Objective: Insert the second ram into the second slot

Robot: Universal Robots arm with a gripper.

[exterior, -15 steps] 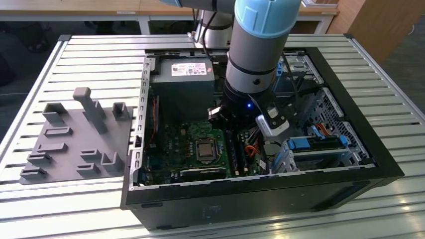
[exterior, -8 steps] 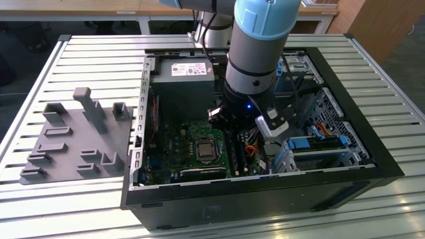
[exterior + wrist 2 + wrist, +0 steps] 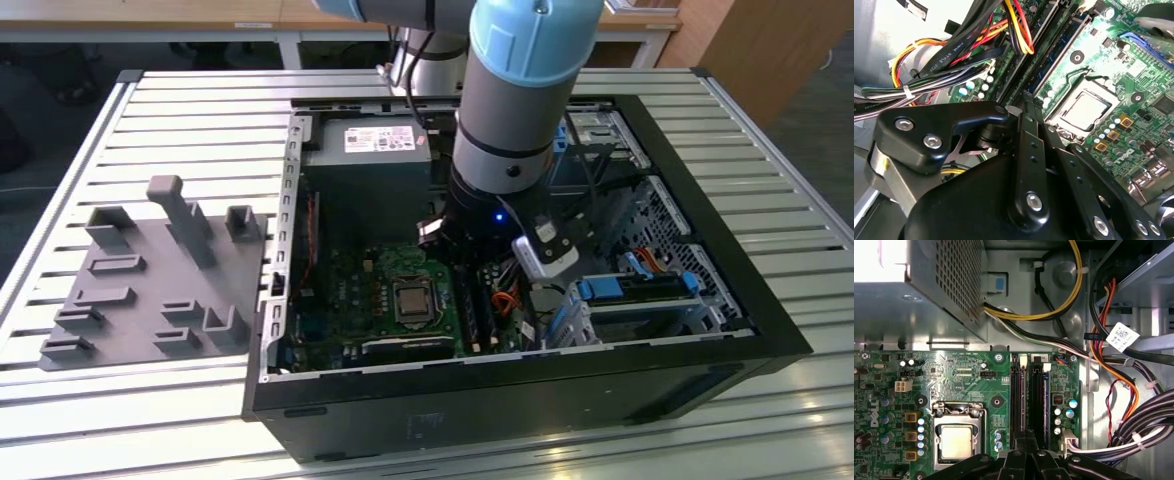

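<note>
1. Reaching down into the open computer case (image 3: 747, 330), the arm has its gripper (image 3: 1026, 439) low over the motherboard (image 3: 961, 375), at the memory slots (image 3: 1021, 400), well back from their near end. In the exterior view these lie just to that view's right of the processor socket (image 3: 407, 300).
2. The fingers (image 3: 1029, 145) are drawn together to a narrow tip in both wrist views. Nothing can be made out pinched between them.
3. In the first wrist view a thin bluish board edge, taken to be the second ram (image 3: 1043, 405), stands lengthwise in the slot farther from the processor socket. It runs from beneath the gripper toward the pale latch (image 3: 1046, 360) at the far end.
4. The neighbouring slot, next to the processor socket, also looks filled with a dark stick seen edge-on.
5. Judged from this, the stick is already in its slot and the task is at or close to its end. The tip sits on or just above the stick, well back from its near end, as if pressing it home.
6. Whether the stick is fully seated and the latches have closed cannot be told, since the near latch is too small in view to judge.
</note>
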